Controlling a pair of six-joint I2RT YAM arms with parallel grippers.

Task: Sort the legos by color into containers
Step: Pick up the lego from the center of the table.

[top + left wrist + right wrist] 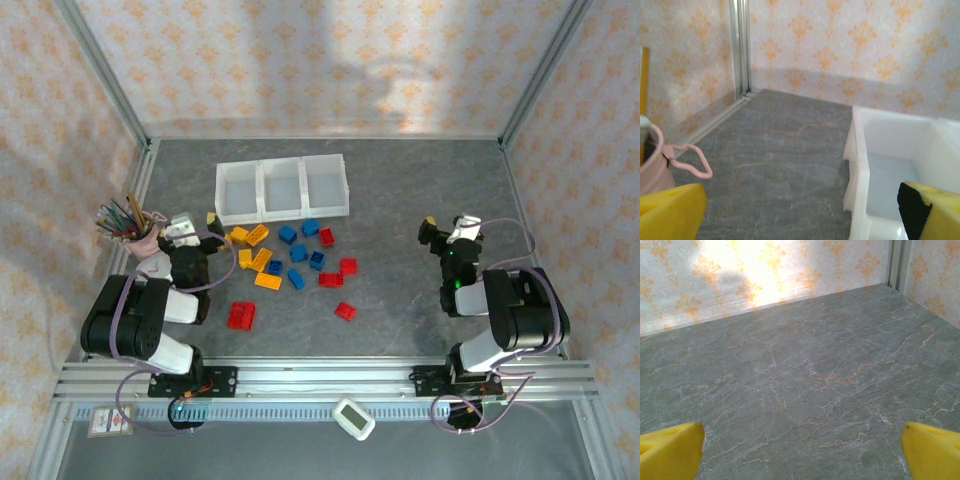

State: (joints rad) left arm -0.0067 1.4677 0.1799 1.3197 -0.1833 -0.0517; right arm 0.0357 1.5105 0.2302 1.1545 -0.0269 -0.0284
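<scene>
Table (pixel 400 190): grey marble, papered walls around.
Containers (pixel 283 217): your 3-bin tray, long axis left-right, toward the back.
Legos (pixel 290 262): loose just in front.
Left gripper (pixel 213 230): spread wide, empty.
Right gripper (pixel 427 232): likewise.

Light is soft and even, from above; the grey surface (pixel 420 190) shows only faint shadows tucked under the arms (pixel 150 320). A pale patch with smeared shadow shapes sits on the far wall (pixel 340 70). From the right wrist, glare bleaches that wall's middle. Yellow fingertips (pixel 670 452) of the right end effector (pixel 800 455) and left end effector (pixel 800 215) blur in the near corners; the containers (pixel 890 160) look hazy, almost overexposed.
</scene>
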